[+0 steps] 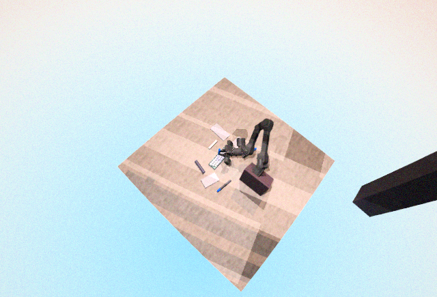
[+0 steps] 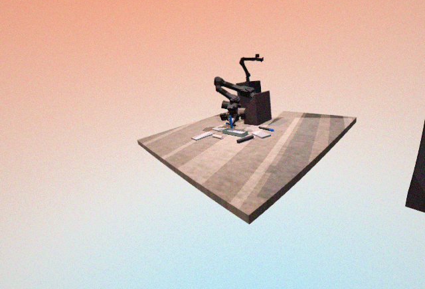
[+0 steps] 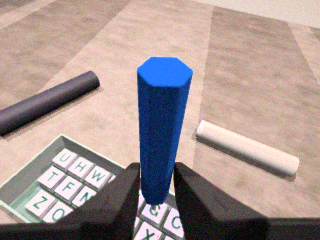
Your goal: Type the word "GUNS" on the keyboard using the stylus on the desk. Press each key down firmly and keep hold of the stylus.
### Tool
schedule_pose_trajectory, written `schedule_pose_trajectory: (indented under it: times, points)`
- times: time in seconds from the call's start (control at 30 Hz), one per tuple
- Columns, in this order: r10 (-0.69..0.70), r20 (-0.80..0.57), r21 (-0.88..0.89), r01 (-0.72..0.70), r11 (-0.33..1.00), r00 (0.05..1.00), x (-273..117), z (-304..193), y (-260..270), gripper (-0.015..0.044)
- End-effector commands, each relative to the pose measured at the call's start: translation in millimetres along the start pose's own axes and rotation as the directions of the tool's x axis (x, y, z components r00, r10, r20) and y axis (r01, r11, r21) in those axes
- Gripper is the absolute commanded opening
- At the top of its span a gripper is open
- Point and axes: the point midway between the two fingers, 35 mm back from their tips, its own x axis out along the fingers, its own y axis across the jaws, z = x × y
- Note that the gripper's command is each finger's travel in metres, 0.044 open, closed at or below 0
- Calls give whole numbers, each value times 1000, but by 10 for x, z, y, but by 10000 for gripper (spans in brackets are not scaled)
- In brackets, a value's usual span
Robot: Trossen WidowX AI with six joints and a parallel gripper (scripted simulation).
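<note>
Gripping the blue stylus (image 1: 219,151) (image 2: 230,121) (image 3: 162,125) between the fingers of our gripper (image 1: 224,152) (image 2: 231,122) (image 3: 156,169), we hold it roughly upright over the keyboard (image 1: 216,161) (image 2: 235,132) (image 3: 30,186), which serves as our landmark. In the wrist view, the stylus's lower end lines up with the G key (image 3: 154,211), beside the C key (image 3: 175,223); whether it touches that key, we cannot tell. The X key (image 3: 148,234) also shows on this side of the keyboard, while U, H, W, T, F and Z show toward its other end. The keyboard is a shallow green-grey tray holding pale keys with green letters, and our dark fingers hide part of it.

Near the keyboard's U-key end we see a dark cylinder (image 1: 199,166) (image 2: 245,139) (image 3: 47,102) lying flat on the desk (image 1: 183,194) (image 2: 219,179) (image 3: 150,30). Near the opposite end lies a short white cylinder (image 1: 212,144) (image 2: 217,136) (image 3: 247,148), apart from the keyboard. Beyond that white piece, seen from the keyboard, we have a pale flat slab (image 1: 220,132) (image 2: 202,136). Another pale pad (image 1: 209,179) (image 2: 261,134) lies near the keyboard on the dark cylinder's side, and past this pad from the keyboard rests a dark pen with a blue end (image 1: 224,186) (image 2: 265,128). Our arm (image 1: 264,145) (image 2: 236,86) reaches toward the keyboard from its dark pedestal (image 1: 251,179) (image 2: 263,107).
</note>
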Motion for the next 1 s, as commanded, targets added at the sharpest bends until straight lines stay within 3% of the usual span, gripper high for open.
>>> schedule_pose_trajectory:
  times: [0.0, 0.97]
  points:
    - [-4, 7, -5, 4, 1000, 1000, 23, -8, -16, 81]
    - [-3, 7, -5, 3, 1000, 1000, 3, 39, -22, 81]
